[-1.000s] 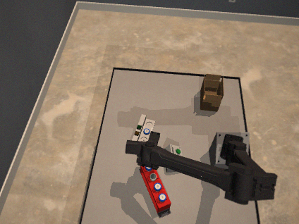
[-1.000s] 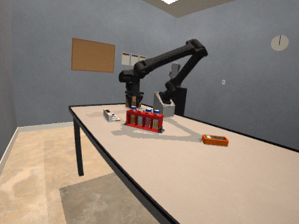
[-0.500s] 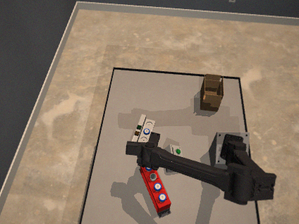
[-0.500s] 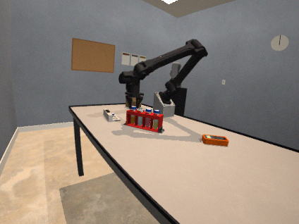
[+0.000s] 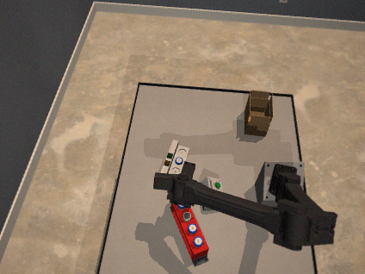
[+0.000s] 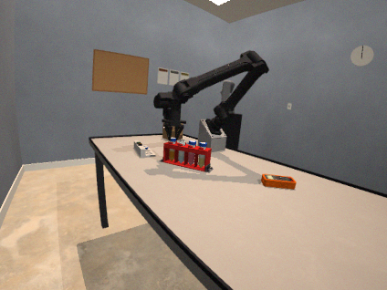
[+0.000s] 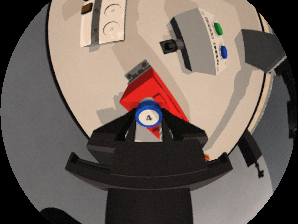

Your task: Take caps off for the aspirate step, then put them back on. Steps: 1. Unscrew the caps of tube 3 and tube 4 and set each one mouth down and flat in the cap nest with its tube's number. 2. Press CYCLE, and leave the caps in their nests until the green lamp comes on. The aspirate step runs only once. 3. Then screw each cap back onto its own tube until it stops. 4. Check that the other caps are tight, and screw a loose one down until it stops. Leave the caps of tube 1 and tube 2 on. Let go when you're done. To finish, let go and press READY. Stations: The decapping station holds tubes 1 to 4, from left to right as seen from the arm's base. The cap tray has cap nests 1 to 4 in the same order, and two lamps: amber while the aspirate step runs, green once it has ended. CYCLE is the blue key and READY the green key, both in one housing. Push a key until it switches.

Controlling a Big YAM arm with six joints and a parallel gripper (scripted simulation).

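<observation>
The red decapping station [image 5: 190,230] lies on the grey table and also shows in the side view [image 6: 187,156]. My gripper [image 7: 148,111] stands over the station's end nearest the cap tray. It is shut on the blue-and-white cap of the end tube [image 7: 148,115], which I take to be tube 4. The tube beside it [image 5: 187,214] looks grey and uncapped. Two more tubes [image 5: 194,234] carry blue caps. The white cap tray [image 5: 176,158] holds one cap [image 5: 179,161], lying second from its far end. The other nests look empty.
The key housing [image 7: 200,36] with the green key [image 7: 218,28] and the blue key [image 7: 224,51] stands right of the station. A cardboard box [image 5: 259,113] stands at the back. An orange flat object [image 6: 278,181] lies farther along the table. The tray's lamps [image 7: 87,2] look dark.
</observation>
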